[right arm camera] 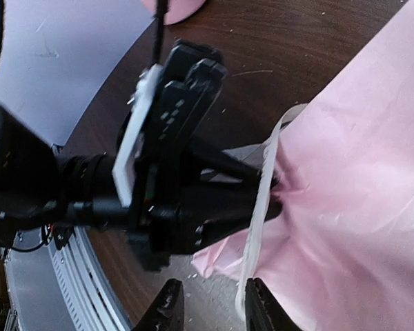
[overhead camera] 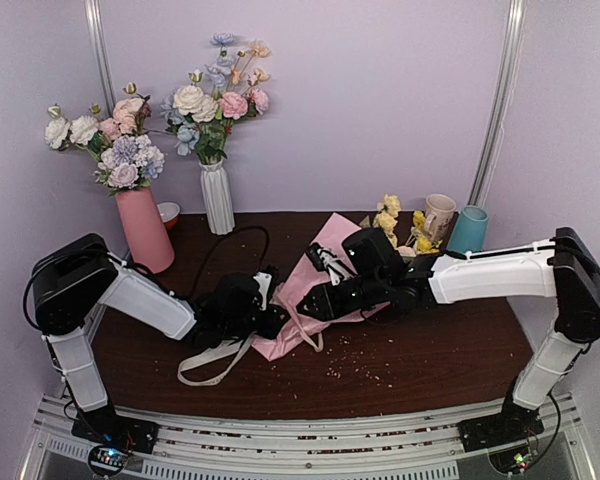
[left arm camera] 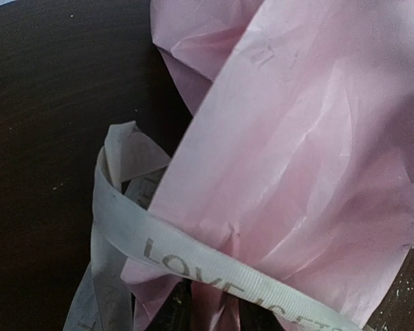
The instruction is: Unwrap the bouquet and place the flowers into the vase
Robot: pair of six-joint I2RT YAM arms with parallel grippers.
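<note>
Pink wrap (overhead camera: 315, 285) pinched at its neck by left claw (right arm camera: 274, 196); right claw (right arm camera: 212, 310), spread beside that neck, should slide ribbon (left arm camera: 193, 265) off gently.

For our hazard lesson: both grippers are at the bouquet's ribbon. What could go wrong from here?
The left gripper pinches the thin pink paper wrap by the ribbon; a hard pull may tear it. The ribbon hangs between the right gripper's open jaws and might slip free.

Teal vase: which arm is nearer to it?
Right. The right arm passes just in front of the teal vase; the left arm lies far to the other side, near the pink vase.
</note>
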